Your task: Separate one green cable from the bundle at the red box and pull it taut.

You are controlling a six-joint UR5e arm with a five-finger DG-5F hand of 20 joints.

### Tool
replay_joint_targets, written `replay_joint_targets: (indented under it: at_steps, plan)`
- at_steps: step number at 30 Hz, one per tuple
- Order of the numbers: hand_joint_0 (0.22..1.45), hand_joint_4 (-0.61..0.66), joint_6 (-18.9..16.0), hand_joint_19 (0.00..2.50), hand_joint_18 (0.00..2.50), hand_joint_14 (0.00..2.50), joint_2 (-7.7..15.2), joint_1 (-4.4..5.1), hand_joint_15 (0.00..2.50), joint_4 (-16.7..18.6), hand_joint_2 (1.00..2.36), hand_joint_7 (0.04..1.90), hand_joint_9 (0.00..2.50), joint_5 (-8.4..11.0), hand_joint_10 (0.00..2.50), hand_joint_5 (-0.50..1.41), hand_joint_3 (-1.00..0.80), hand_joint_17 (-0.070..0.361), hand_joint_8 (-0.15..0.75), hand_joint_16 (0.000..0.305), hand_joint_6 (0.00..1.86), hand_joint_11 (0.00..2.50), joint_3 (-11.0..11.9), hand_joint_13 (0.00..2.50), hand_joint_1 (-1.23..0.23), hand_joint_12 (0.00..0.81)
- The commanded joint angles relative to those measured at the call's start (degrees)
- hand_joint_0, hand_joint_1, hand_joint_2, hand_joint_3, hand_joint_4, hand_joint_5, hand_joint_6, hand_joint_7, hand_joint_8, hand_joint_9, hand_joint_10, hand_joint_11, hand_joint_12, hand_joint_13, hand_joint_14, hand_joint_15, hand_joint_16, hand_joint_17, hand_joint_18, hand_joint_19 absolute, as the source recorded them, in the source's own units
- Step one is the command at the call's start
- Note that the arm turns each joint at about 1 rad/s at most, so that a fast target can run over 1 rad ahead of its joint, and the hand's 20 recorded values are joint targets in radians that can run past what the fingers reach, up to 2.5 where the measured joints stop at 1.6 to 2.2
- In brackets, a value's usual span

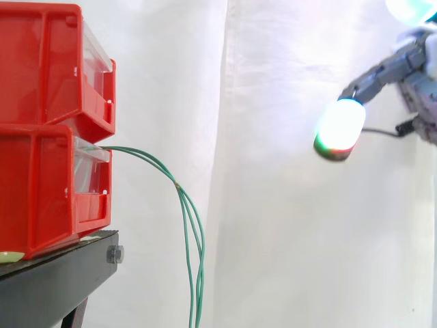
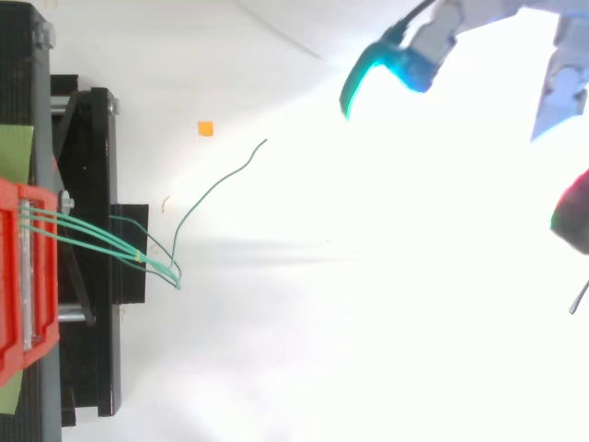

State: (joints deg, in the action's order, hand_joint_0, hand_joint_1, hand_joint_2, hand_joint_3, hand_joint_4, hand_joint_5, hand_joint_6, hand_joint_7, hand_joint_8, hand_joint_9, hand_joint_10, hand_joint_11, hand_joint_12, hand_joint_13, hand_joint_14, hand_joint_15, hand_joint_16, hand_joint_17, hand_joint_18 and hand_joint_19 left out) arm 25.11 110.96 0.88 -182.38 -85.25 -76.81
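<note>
Eyes on the gap here. The hand (image 1: 386, 70) hangs high at the right of the side view, and the green cable bundle (image 1: 177, 184) lies well apart from it, off toward 8 o'clock. The top view agrees: hand (image 2: 433, 41) up near 1 o'clock of the scene, bundle (image 2: 138, 257) away down at its 8 o'clock, close by the red box (image 2: 18, 276).

Now the cables' line. From the side they leave the front of the red box (image 1: 41, 184) heading toward 3 o'clock, sag, meet at a small tie, then drop straight to 6 o'clock and run out of view at the bottom. So the hanging stretch has an upright axis, and I judge that is the part to go for, approached from the 3 o'clock side. From above, one loose strand (image 2: 213, 187) peels away from the rest and curls toward 1 o'clock, its free end pointing roughly at the hand; it looks the easiest one to single out.

And the hand itself: fingers spread wide and relaxed, glowing fingertips (image 1: 339, 128) apart from each other, nothing between them, touching nothing. No cable is separated or pulled tight yet.
</note>
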Motion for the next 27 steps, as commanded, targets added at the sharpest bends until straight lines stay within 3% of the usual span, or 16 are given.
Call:
replay_joint_targets:
  at_steps: [1, 7, 10, 15, 24, 26, 27]
  plan:
    - [0.31, 0.42, -7.97, 0.01, 2.5, 0.02, 1.71, 0.09, 0.47, 2.29, 1.0, 0.67, 1.62, -0.09, 0.02, -0.2, -0.5, 0.184, 0.334, 0.082, 0.5, 0.38, 0.08, 1.76, -0.35, 0.369]
    - [0.32, 0.4, -10.17, 0.0, 2.5, 0.02, 2.07, 0.62, 0.49, 8.0, 1.0, 0.68, 1.62, 0.35, 0.02, -0.2, -0.5, 0.182, 0.339, 0.081, 0.5, 0.39, 0.0, 1.8, -0.36, 0.369]
    - [0.32, 0.39, -12.8, 0.0, 2.5, 0.02, 4.7, 0.97, 0.47, 9.76, 1.0, 0.68, 1.61, 0.35, 0.02, -0.2, -0.5, 0.18, 0.337, 0.08, 0.5, 0.36, 0.08, 1.78, -0.36, 0.375]
    - [0.32, 0.39, -17.72, 0.0, 2.5, 0.02, 9.27, 1.23, 0.47, 10.46, 1.0, 0.69, 1.59, 0.09, 0.02, -0.2, -0.5, 0.178, 0.34, 0.079, 0.5, 0.36, 4.21, 1.76, -0.36, 0.377]
    - [0.32, 0.37, -15.7, 0.0, 2.44, 0.02, 13.32, 1.58, 0.46, 12.22, 1.0, 0.69, 1.56, 0.26, 0.02, -0.2, -0.5, 0.18, 0.324, 0.08, 0.5, 0.35, 6.68, 1.72, -0.36, 0.372]
    - [0.32, 0.37, -18.08, 0.0, 2.43, 0.02, 17.97, 1.14, 0.47, 13.8, 1.0, 0.68, 1.56, -0.44, 0.01, -0.2, -0.5, 0.181, 0.334, 0.08, 0.5, 0.36, 11.07, 1.71, -0.37, 0.38]
    - [0.32, 0.37, -18.6, 0.0, 2.43, 0.02, 18.68, 0.97, 0.46, 13.63, 1.0, 0.69, 1.56, -0.88, 0.02, -0.2, -0.5, 0.179, 0.334, 0.08, 0.5, 0.36, 11.86, 1.71, -0.37, 0.381]
